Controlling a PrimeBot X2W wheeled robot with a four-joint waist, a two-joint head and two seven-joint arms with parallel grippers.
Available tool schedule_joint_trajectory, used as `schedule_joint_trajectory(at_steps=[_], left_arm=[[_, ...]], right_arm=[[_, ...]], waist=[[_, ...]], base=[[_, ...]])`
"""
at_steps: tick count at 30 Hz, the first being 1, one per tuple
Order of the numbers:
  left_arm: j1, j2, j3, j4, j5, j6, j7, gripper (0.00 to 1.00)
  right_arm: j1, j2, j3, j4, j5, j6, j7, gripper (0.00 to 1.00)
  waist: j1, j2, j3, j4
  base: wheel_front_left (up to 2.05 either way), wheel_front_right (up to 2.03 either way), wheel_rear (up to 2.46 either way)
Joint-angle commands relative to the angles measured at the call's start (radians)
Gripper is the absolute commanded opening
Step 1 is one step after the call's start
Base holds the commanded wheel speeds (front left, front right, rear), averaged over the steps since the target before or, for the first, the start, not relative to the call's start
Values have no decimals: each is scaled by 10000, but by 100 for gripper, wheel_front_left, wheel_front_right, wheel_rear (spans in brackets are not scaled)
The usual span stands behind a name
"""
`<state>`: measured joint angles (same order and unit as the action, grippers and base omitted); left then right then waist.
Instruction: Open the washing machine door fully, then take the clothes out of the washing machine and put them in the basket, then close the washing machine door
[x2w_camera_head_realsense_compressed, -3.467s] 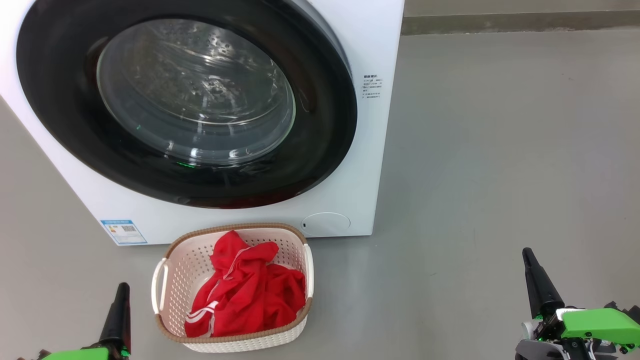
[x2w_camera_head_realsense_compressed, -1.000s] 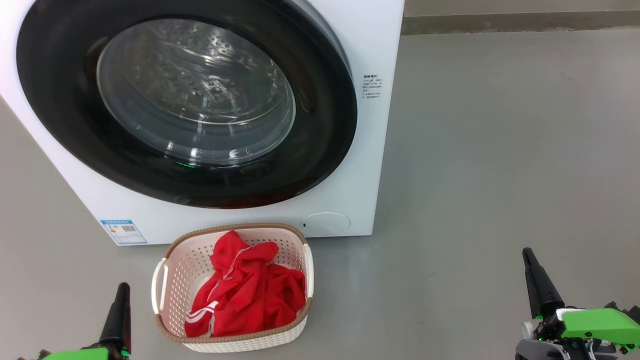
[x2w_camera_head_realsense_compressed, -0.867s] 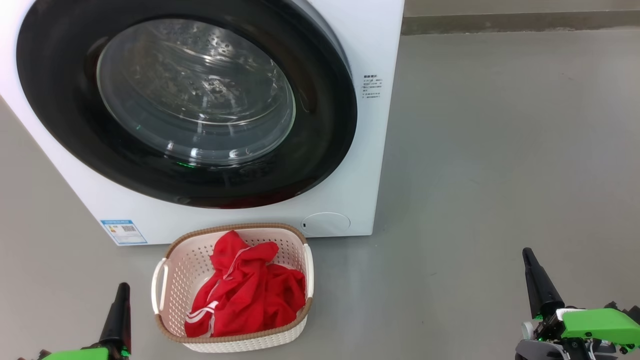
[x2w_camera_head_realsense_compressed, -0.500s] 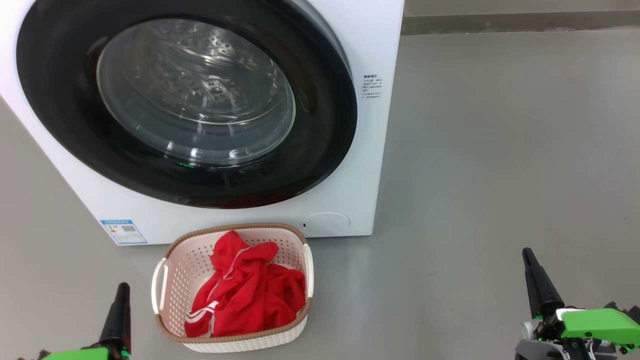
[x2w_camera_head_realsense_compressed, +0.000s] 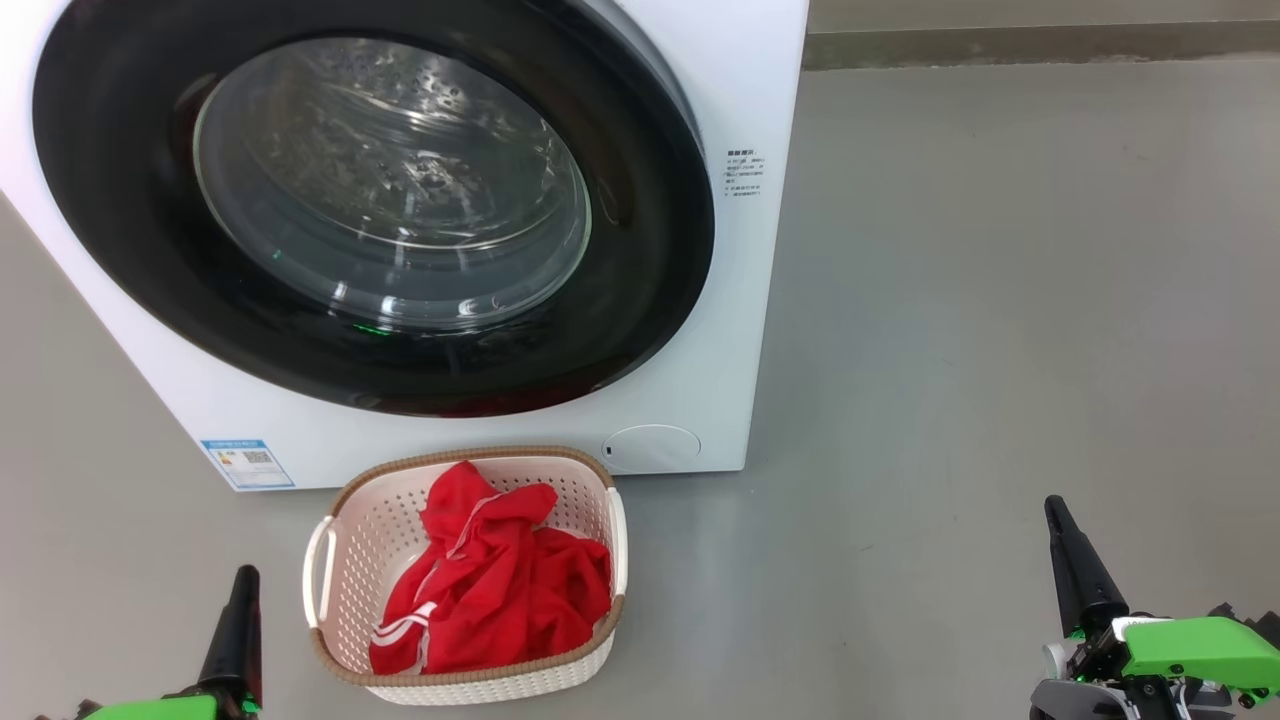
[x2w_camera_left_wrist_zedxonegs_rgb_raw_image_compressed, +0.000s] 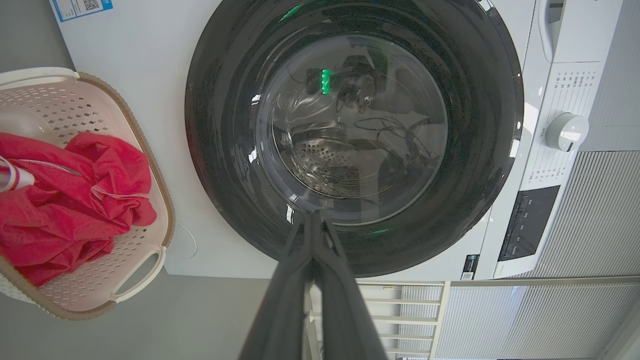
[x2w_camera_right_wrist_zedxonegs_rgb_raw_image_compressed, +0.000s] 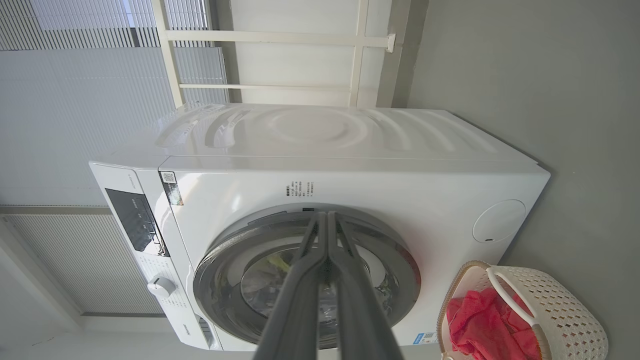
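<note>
The white washing machine stands ahead with its big black-rimmed glass door flat against its front, shut. Directly before it on the floor sits the cream basket, and the red clothes lie bunched inside it. My left gripper rests shut at the lower left, just left of the basket, holding nothing. My right gripper is shut and empty at the lower right, far from the basket. Both wrist views show the door, the basket rim and shut fingertips.
Grey floor stretches wide to the right of the machine. A wall base runs along the back. In the wrist views a white frame and ribbed panels stand behind the machine.
</note>
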<state>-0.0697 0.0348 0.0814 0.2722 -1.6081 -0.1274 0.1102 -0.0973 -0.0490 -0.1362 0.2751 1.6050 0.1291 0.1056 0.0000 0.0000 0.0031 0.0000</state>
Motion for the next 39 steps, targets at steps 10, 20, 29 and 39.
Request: schedule_joint_trajectory(at_steps=[10, 20, 29, 39], left_arm=[[-383, 158, 330, -270, 1, -33, 36, 0], [-384, 157, 331, -270, 1, -33, 36, 0], [-384, 157, 332, -270, 2, -33, 37, 0], [-384, 156, 333, -270, 3, -33, 37, 0]], right_arm=[[-107, -15, 217, -303, 29, 16, 82, 0], [-107, -15, 217, -303, 29, 16, 83, 0], [-107, -15, 216, -303, 28, 16, 83, 0], [-107, -14, 215, -303, 28, 16, 84, 0]], waist=[[0, 0, 0, 0], [0, 0, 0, 0], [0, 0, 0, 0], [0, 0, 0, 0]], base=[[0, 0, 0], [0, 0, 0], [0, 0, 0], [0, 0, 0]])
